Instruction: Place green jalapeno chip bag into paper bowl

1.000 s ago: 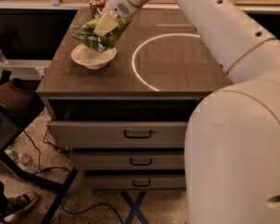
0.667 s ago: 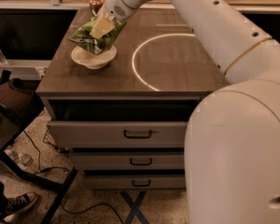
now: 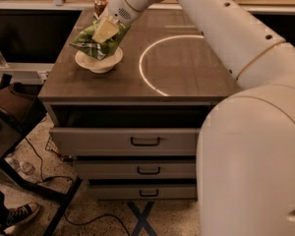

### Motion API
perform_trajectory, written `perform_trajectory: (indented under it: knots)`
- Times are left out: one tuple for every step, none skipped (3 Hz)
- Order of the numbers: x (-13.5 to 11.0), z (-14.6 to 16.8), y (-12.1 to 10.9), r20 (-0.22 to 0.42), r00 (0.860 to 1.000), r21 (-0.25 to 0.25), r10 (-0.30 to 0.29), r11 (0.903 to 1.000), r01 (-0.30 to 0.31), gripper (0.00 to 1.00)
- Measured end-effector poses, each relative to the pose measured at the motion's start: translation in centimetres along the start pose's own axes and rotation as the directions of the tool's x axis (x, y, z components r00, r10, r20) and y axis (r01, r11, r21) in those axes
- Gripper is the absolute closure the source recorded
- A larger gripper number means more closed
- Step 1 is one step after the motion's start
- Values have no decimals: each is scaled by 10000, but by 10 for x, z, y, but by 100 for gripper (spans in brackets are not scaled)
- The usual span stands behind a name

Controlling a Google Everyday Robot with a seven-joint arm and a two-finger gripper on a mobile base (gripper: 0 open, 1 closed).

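Observation:
The green jalapeno chip bag [image 3: 90, 42] lies tilted across the top of the paper bowl [image 3: 99, 64] at the left part of the dark wooden tabletop. My gripper [image 3: 106, 30] comes down from the upper right and is opening at the bag's upper right end, just above the bowl. The bag covers most of the bowl's opening; only the bowl's front rim and wall show. The bag's far end is hidden behind the gripper.
A brown-red can [image 3: 101, 4] stands at the table's back edge, just behind the gripper. A white ring [image 3: 143, 75] is marked on the tabletop [image 3: 187, 68] right of the bowl. Drawers [image 3: 145, 141] sit below. A dark stand [image 3: 14, 112] and cables are at the left.
The gripper with the bag has shifted slightly left and down, so the bag sits lower over the bowl. The bowl has not moved.

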State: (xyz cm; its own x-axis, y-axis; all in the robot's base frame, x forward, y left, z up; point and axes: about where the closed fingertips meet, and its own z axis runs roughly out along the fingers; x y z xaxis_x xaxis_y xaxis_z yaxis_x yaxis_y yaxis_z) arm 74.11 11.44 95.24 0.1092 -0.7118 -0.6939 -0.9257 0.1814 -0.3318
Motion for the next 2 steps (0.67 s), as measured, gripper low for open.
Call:
perform_trajectory:
  knots:
    - [0,3,1,-5,10000,-53,-1,10000,1,59]
    - [0,8,3,-12,10000,-126,-3,9999,3,28]
